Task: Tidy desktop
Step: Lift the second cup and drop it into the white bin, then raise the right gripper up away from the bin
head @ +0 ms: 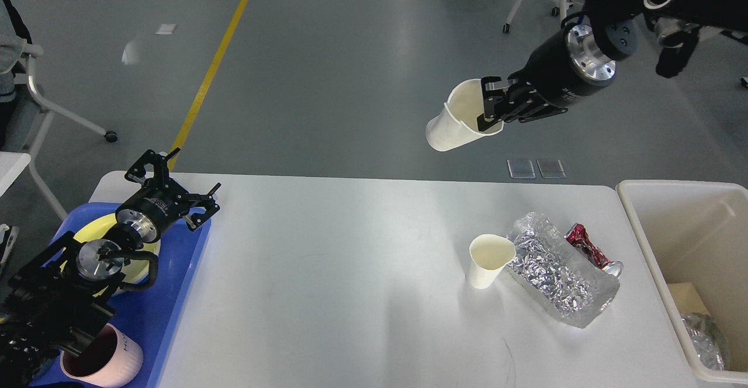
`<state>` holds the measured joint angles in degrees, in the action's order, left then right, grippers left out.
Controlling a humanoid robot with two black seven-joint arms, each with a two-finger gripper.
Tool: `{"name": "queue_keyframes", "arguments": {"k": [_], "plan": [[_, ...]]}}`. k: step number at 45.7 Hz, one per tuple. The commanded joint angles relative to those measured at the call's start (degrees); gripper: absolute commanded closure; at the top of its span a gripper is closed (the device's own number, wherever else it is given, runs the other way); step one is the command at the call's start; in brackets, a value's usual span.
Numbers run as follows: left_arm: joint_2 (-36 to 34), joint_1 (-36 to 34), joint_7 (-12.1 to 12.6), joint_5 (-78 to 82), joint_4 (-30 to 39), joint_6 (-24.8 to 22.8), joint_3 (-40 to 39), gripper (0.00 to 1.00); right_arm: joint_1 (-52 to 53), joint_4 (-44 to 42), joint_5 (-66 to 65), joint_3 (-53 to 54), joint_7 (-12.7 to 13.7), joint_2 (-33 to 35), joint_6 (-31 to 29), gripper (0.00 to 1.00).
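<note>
Right gripper [489, 107] pinching rim of tilted cup [456, 120] high above desktop [350, 271], second cup [488, 259] below it, left gripper [175, 180] spread, empty, over tray [175, 294]

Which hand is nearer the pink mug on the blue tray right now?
Left. The left hand hangs open over the tray's far end, its arm passing right above the pink mug. The right hand is far across, raised high, gripping a paper cup.
</note>
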<state>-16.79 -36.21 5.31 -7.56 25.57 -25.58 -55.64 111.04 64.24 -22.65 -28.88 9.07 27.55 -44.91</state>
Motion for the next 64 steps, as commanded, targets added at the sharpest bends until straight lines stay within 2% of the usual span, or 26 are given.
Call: {"name": "queue_keyframes", "arguments": {"k": [1,7,12,16,21,30,41,43,46,54,64], "plan": [[0.0,0.0,0.1,0.0,0.0,0.0,0.0,0.00,0.8,-0.2,0.4,-0.6,0.3,-3.2,0.0,1.00],[0.0,0.0,0.1,0.0,0.0,0.0,0.0,0.00,-1.2,-2.7,-0.6,-4.5,0.3,-3.1,1.1,1.00],[0.0,0.0,0.0,0.0,0.0,0.0,0.0,0.00,-7.2,-11.9,-0.8,-7.0,0.2,-2.3,2.7,1.00],[0.0,0.0,0.0,0.0,0.0,0.0,0.0,0.00,-13.3,-18.7,-0.8,-7.1,0.2,0.7,2.9,1.00],[0.0,0.0,0.0,0.0,0.0,0.0,0.0,0.00,-19.7,-23.3,-0.8,-7.1,0.2,5.0,3.5,1.00],[0.0,0.0,0.1,0.0,0.0,0.0,0.0,0.00,-32.7,-32.6,-0.6,-7.1,0.2,10.2,9.7,1.00],[0.0,0.0,0.1,0.0,0.0,0.0,0.0,0.00,-51.2,-48.8,1.3,-5.8,-0.2,9.5,24.2,1.00],[0.0,0.0,0.0,0.0,0.0,0.0,0.0,0.00,-55.8,-51.8,4.9,-5.5,-0.1,8.1,28.2,1.00],[0.0,0.0,0.0,0.0,0.0,0.0,0.0,0.00,-60.1,-54.5,9.1,-6.1,-0.2,5.8,30.9,1.00],[0.0,0.0,0.0,0.0,0.0,0.0,0.0,0.00,-70.5,-65.1,14.6,-6.1,-0.4,-0.6,33.7,1.00],[0.0,0.0,0.0,0.0,0.0,0.0,0.0,0.00,-72.0,-66.3,16.0,-5.9,-0.5,-1.7,34.2,1.00]]}}
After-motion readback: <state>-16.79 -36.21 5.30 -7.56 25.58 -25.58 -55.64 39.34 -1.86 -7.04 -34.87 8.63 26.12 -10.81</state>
